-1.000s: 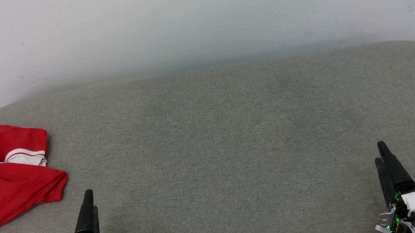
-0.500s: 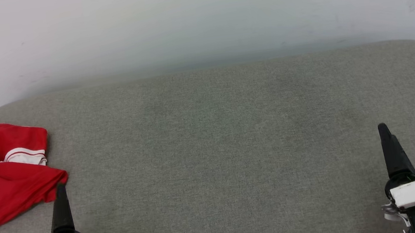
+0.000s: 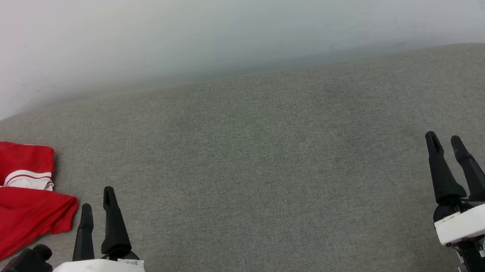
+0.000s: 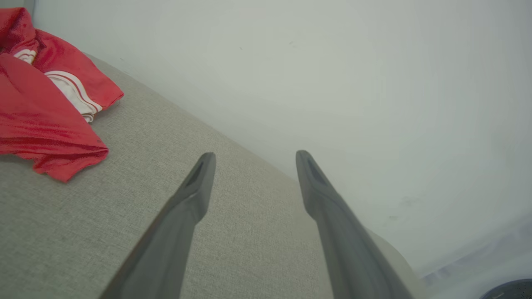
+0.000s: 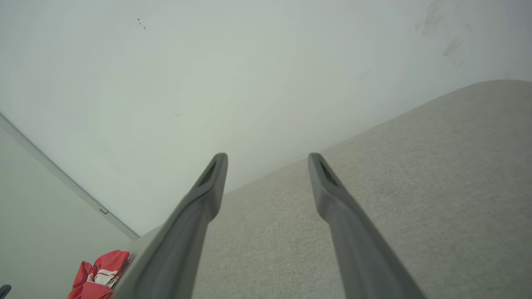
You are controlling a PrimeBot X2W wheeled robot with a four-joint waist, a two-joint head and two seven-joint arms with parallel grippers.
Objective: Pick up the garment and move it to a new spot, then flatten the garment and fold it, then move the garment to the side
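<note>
The red shirt (image 3: 4, 213) lies crumpled at the far left edge of the grey cushion (image 3: 244, 154), a white sleeve with red stripes poking out of the folds. The left hand (image 3: 97, 200) sits low on the left, just beside the shirt's nearest corner but not touching it, its fingers spread wide and empty. The left wrist view confirms it: the left hand (image 4: 253, 160) is open over bare fabric, with the red shirt (image 4: 37, 120) off to the upper left. Over on the far side, well apart from the shirt, the right hand (image 3: 443, 138) is parted wide too, holding nothing. From the right wrist, the right hand (image 5: 268, 160) points at the pale wall (image 5: 208, 83), and the red shirt (image 5: 97, 276) is a small heap in the distance.
</note>
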